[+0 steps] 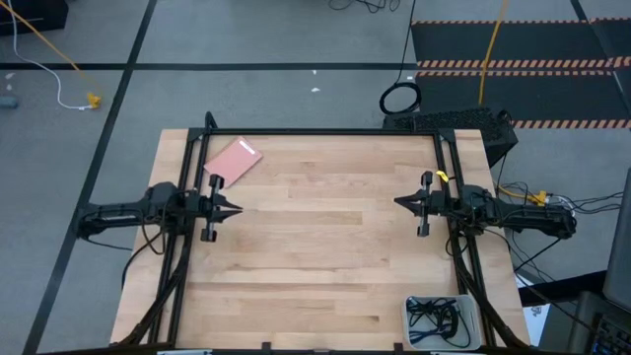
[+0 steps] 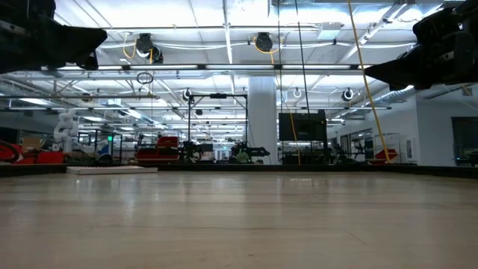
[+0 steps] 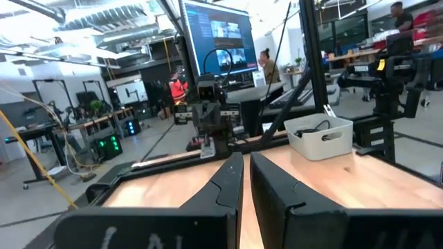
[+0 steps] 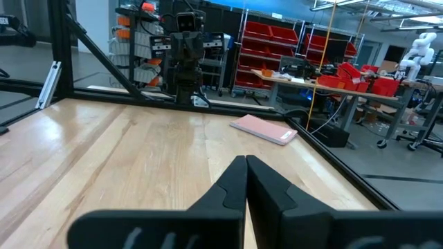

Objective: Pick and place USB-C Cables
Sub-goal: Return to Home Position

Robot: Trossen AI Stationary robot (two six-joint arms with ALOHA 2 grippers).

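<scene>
We see the left gripper (image 1: 235, 209) pinched together at the table's left side and the right gripper (image 1: 399, 202) likewise closed opposite. The USB-C Cables (image 1: 434, 318), a dark tangle we cannot separate, lie in the white bin (image 1: 473, 314) at the right corner, well apart from both.

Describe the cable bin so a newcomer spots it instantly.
On the wooden table, look to the high view's lower right corner, beside the right arm. The small white bin there holds tangled dark cables; the other loose item is a flat pink pad.
</scene>
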